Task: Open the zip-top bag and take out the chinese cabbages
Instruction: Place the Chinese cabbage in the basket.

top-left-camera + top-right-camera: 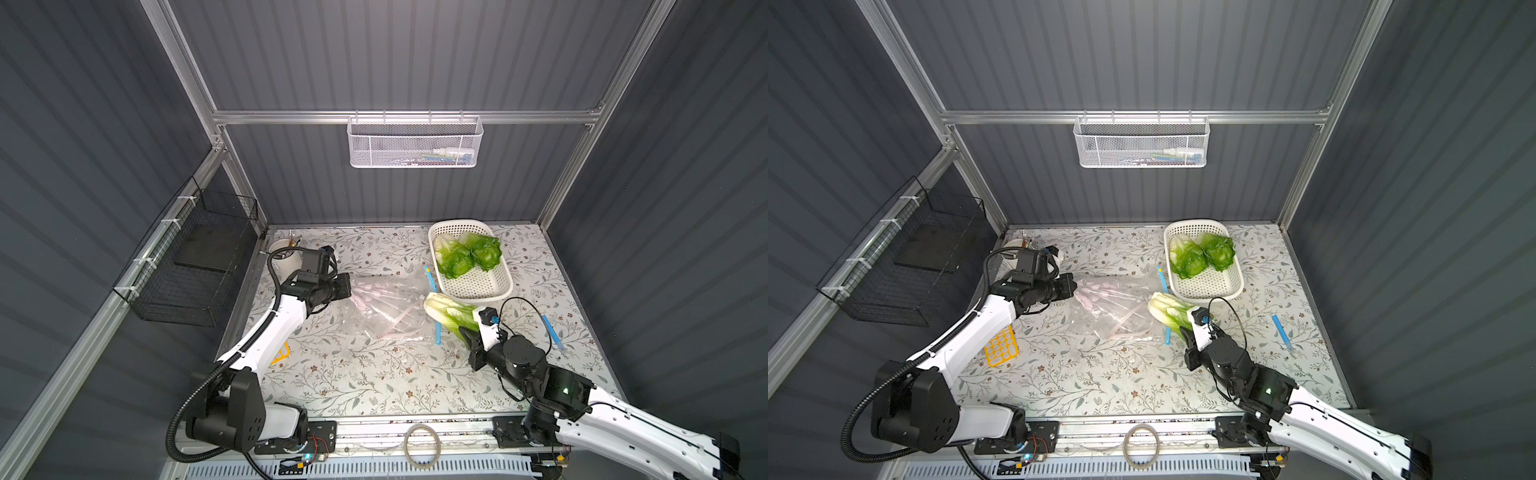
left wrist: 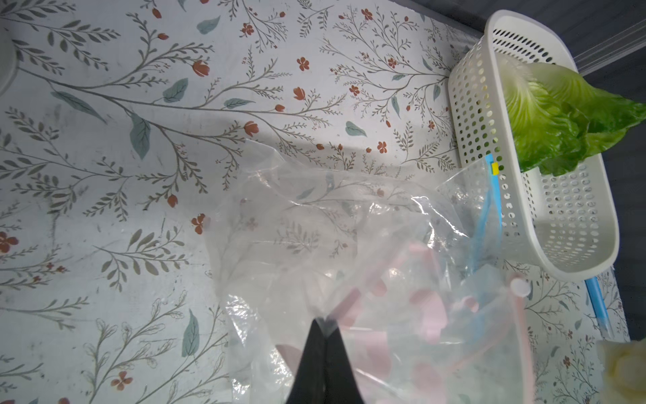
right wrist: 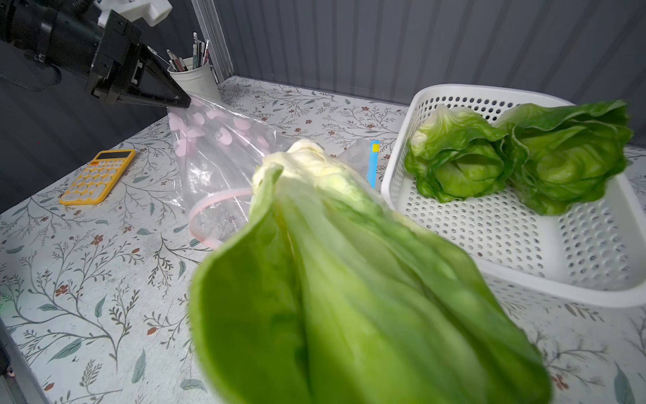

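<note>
The clear zip-top bag (image 1: 386, 307) (image 1: 1113, 307) with pink prints lies crumpled in mid table. My left gripper (image 1: 351, 287) (image 2: 327, 320) is shut, pinching the bag's far-left corner (image 3: 181, 105). My right gripper (image 1: 467, 330) (image 1: 1183, 332) is shut on the green leaf end of one chinese cabbage (image 1: 449, 311) (image 3: 349, 280). This cabbage's white base points toward the bag's mouth. The leaves hide the right jaws in the right wrist view. Two more chinese cabbages (image 1: 455, 257) (image 1: 484, 249) lie in the white basket (image 1: 498, 291) (image 3: 507, 266).
A blue strip (image 1: 552, 332) lies on the table right of my right arm. The yellow calculator (image 1: 1002, 345) (image 3: 98, 176) sits front left. A white pen cup (image 1: 286, 253) stands in the back left corner. A black wire basket (image 1: 187, 266) hangs on the left wall.
</note>
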